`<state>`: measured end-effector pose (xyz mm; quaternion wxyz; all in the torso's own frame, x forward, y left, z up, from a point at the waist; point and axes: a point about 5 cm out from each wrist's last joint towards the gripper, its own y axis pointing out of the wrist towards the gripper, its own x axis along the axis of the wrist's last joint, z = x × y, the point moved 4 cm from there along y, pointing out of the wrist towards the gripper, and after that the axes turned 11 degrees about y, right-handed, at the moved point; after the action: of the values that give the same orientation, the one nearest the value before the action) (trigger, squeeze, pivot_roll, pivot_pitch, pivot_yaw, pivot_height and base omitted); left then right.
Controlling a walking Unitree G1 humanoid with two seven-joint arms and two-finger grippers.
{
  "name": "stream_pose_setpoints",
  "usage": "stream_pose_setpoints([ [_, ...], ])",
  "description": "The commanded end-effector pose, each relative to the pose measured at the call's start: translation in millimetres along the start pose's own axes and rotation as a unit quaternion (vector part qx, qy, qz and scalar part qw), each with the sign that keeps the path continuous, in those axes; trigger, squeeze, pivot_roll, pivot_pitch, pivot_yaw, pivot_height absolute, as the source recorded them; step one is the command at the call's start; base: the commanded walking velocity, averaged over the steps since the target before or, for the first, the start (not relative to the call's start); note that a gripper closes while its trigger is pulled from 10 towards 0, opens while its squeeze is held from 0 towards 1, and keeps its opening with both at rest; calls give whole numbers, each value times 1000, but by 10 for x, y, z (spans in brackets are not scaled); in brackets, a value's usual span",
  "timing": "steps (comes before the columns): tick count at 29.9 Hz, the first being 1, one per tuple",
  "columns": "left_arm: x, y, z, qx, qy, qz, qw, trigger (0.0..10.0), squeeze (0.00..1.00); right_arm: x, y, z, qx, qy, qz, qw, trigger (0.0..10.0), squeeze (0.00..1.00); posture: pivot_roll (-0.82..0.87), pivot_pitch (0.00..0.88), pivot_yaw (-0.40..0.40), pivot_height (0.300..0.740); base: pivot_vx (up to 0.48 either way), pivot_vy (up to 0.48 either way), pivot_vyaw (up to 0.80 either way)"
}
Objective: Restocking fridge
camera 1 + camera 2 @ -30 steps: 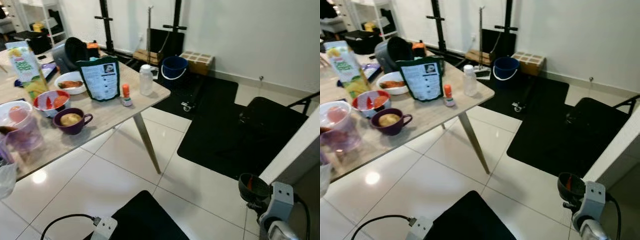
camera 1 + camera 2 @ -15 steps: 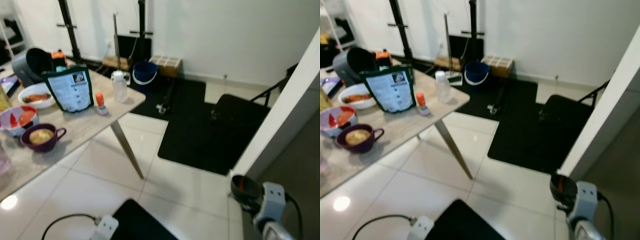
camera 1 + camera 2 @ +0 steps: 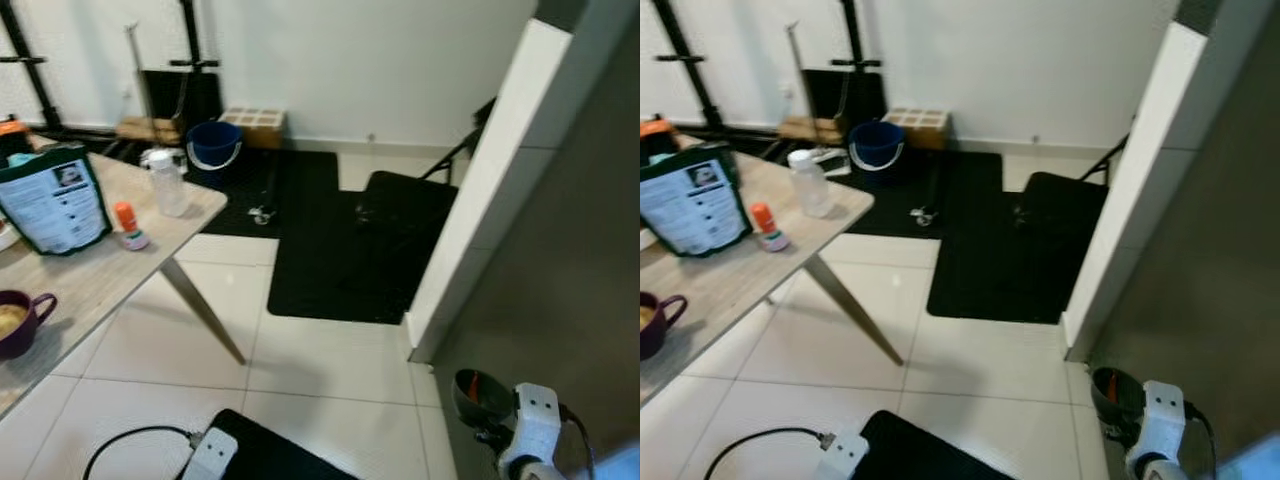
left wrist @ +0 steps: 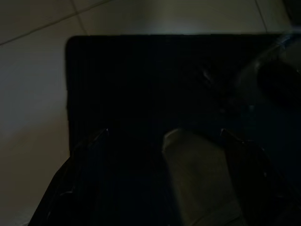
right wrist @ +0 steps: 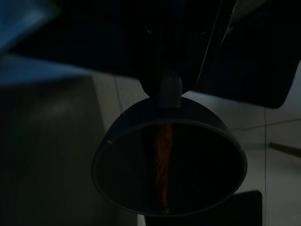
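At five o'clock, the right gripper (image 3: 490,425) is gripping a dark round bowl (image 5: 169,165) holding something red; the left gripper's fingers cannot be told.

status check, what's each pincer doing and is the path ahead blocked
Right pincer holding dark bowl. Left pincer idle, low. White wall edge close ahead; black mat on floor.

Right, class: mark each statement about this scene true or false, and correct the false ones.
1. The right gripper holds a dark bowl. True.
2. The blue bucket stands on the table. False: it stands on the floor by the wall.
3. A clear bottle stands near the table's corner. True.
4. The purple mug lies on the floor. False: it sits on the table.
5. The black mat lies on white tiles. True.
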<state>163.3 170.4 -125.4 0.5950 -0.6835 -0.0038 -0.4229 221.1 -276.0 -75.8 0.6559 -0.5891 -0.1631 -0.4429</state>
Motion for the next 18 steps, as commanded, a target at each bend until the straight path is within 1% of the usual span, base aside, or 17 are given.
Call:
stream_pose_setpoints([
  [1, 11, 2, 12, -1, 9, 1, 1000, 10000, 0, -22, -5, -13, -2, -5, 7, 1000, 10000, 0, 59, 39, 10, 740, 0, 0, -800],
  [5, 16, 5, 11, -1, 10, 0, 1000, 10000, 0, -88, -19, -18, -3, -12, 19, 1000, 10000, 0, 58, 38, 8, 740, 0, 0, -800],
  [6, 20, 7, 7, -1, 10, 0, 1000, 10000, 0, -186, -42, -14, -1, -23, 36, 999, 10000, 0, 59, 38, 9, 740, 0, 0, -800],
  [9, 21, 8, 6, -1, 10, 0, 1000, 10000, 0, -234, -55, -14, -1, -25, 42, 999, 10000, 0, 59, 38, 9, 740, 0, 0, -721],
  [12, 21, 7, 5, -2, 11, 0, 1000, 10000, 0, -286, -68, -1, 0, -23, 47, 999, 10000, 0, 58, 38, 11, 740, 0, 0, 0],
  [18, 16, 6, 7, -2, 13, 1, 1000, 10000, 0, -289, -68, 2, 1, -23, 47, 999, 10000, 0, 57, 38, 12, 740, 0, 0, 0],
])
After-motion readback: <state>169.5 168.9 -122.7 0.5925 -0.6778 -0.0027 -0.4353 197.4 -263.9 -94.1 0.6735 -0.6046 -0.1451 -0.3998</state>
